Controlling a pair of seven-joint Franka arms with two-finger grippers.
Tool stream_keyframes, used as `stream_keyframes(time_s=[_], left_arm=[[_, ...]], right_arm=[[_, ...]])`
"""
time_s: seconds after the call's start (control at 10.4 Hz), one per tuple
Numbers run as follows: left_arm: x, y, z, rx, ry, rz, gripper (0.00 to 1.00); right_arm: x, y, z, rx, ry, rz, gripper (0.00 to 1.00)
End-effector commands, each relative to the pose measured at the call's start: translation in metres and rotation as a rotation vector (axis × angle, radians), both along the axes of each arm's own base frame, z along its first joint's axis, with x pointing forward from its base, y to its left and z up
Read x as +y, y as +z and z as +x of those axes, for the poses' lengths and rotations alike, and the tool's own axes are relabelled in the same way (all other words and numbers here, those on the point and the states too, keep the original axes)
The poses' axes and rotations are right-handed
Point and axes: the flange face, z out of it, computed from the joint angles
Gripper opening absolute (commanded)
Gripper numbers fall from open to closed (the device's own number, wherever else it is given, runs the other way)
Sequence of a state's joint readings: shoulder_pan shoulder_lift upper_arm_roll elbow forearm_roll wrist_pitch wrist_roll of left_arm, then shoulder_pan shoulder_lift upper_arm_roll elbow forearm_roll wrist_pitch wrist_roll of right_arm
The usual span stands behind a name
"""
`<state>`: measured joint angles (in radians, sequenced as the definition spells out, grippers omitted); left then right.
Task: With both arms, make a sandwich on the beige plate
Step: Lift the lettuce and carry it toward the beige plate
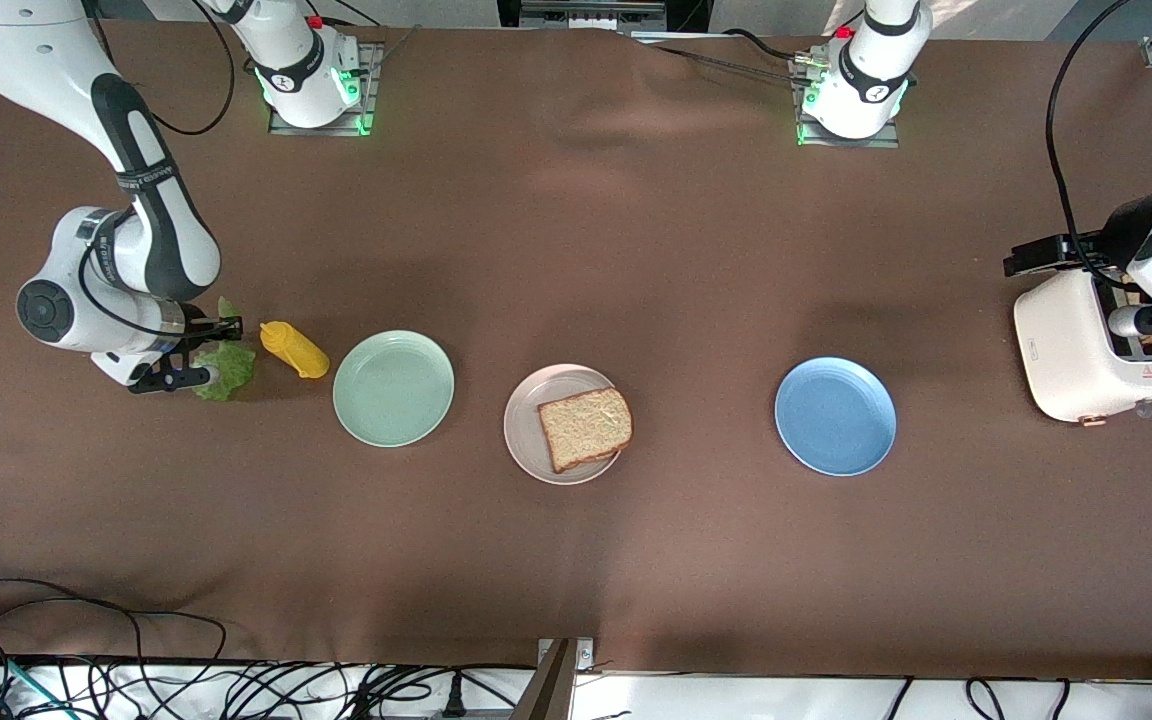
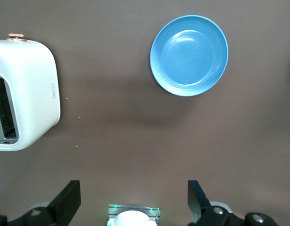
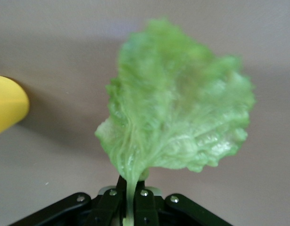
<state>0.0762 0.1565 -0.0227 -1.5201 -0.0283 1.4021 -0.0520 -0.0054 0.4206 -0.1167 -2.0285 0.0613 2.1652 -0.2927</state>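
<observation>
Lettuce pinched at its stem by the right gripper, beside the mustard bottle.
Limp, light, tearable; stem is the firmest hold; fingers clamped on it; left gripper waits over the toaster, fingers apart.

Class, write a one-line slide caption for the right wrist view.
Right gripper pinches the stem of a crinkled green lettuce leaf beside the yellow bottle.

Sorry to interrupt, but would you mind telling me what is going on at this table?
A sandwich is being built. One bread slice lies on the beige plate. The right gripper has shut on the lettuce leaf beside the yellow bottle. The left gripper hangs open above the toaster.
</observation>
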Motion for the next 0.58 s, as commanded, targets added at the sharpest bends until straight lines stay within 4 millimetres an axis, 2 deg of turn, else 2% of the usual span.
stream_keyframes(time_s=[0.0,0.19,0.29,0.48], left_arm=[[0.005,0.011,-0.005,0.001,-0.020,0.040,1.00],[0.008,0.014,-0.007,-0.002,-0.005,0.044,1.00],[0.006,0.014,-0.011,0.021,0.008,0.047,1.00],[0.008,0.011,-0.012,0.038,0.031,0.073,1.00]], right_arm=[[-0.022,0.061,0.019,0.010,-0.024,0.012,0.00],[-0.040,0.122,0.037,0.024,-0.047,0.011,0.00],[-0.038,0.150,0.047,0.019,-0.059,0.012,0.00],[-0.032,0.181,0.059,-0.008,-0.072,0.010,0.00]])
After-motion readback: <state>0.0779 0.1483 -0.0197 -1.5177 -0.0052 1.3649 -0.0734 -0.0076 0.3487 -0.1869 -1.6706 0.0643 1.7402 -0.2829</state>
